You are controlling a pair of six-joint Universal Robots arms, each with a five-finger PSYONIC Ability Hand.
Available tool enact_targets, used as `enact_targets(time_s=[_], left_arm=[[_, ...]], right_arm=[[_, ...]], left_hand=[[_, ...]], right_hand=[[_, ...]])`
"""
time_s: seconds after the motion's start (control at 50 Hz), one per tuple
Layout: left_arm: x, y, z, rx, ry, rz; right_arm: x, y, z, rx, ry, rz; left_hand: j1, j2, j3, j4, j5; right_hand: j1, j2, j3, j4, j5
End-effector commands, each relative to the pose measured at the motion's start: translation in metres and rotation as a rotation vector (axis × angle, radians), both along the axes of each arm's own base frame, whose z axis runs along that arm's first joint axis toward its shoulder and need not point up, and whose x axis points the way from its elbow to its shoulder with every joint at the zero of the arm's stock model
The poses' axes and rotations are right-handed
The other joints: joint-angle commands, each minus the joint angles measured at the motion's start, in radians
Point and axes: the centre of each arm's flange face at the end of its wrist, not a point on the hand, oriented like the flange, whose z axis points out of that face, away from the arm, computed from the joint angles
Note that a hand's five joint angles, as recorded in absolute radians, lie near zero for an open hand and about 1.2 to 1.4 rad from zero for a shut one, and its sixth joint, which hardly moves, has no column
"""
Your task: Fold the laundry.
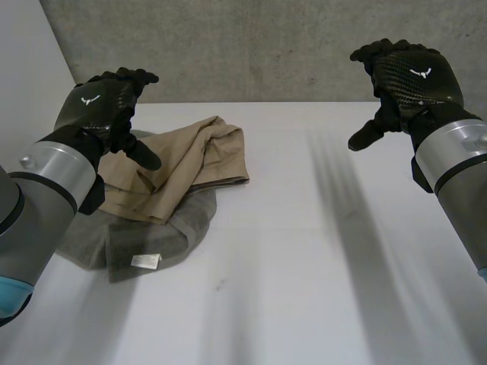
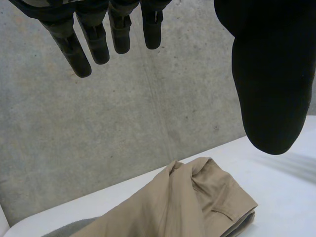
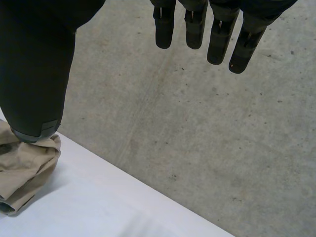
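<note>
Left hand [image 1: 99,106] and right hand [image 1: 415,76] are held open, empty; the tan garment [image 1: 183,163], likely soft, is best pinched at corners.

The beige, bunched garment of woven cloth [image 1: 183,163] is plain, with no pattern, and lies toward the left rear corner of the white tabletop [image 1: 304,266]. The soft dark grey cloth [image 1: 152,236] under it is also plain and carries a small white label [image 1: 144,261]. The left hand [image 1: 103,106] and the right hand [image 1: 415,76] are black with a fine carbon weave, each with a small white mark on its back. The wrists are silver-grey, and a light-blue cap [image 1: 9,293] shows on the left arm. The concrete wall [image 1: 266,46] is mottled grey.
</note>
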Motion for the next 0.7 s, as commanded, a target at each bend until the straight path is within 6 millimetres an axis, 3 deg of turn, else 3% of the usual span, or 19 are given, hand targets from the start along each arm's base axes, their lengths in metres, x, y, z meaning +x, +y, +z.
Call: enact_targets(time_s=[0.02,0.12,0.26,0.36,0.46,0.54,0.7], left_arm=[[-0.002,-0.003,0.000,-0.025,-0.003,-0.002],[-0.006,-0.015,-0.017,-0.026,-0.124,0.000],[-0.017,-0.042,-0.059,-0.047,-0.404,-0.015],[-0.023,-0.069,-0.075,-0.098,-0.501,-0.001],[-0.022,-0.112,-0.108,-0.091,-0.524,0.032],[-0.021,-0.137,-0.129,-0.077,-0.536,0.049],[-0.009,-0.180,-0.164,-0.053,-0.537,0.103]], right_arm=[[0.006,0.002,-0.001,0.004,0.019,0.058],[0.013,0.013,-0.013,0.053,0.175,0.168],[0.021,0.019,-0.056,0.180,0.415,0.275],[0.022,0.024,-0.070,0.199,0.435,0.291],[0.023,0.023,-0.104,0.241,0.451,0.296],[0.020,0.024,-0.120,0.240,0.450,0.285],[0.018,0.023,-0.133,0.228,0.444,0.273]], left_hand=[[0.019,0.013,0.010,0.016,-0.004],[0.042,0.037,0.034,0.039,0.020],[0.025,0.019,0.016,0.022,0.002],[0.004,-0.001,-0.004,0.001,-0.018],[-0.002,-0.007,-0.010,-0.005,-0.024],[0.001,-0.004,-0.007,-0.002,-0.021],[0.022,0.016,0.013,0.019,-0.001]], right_hand=[[-0.015,-0.034,-0.031,-0.049,-0.055],[-0.015,-0.034,-0.031,-0.049,-0.055],[-0.015,-0.034,-0.031,-0.049,-0.055],[-0.015,-0.034,-0.031,-0.049,-0.055],[-0.015,-0.034,-0.031,-0.049,-0.055],[-0.015,-0.034,-0.031,-0.049,-0.055],[-0.015,-0.034,-0.031,-0.049,-0.055]])
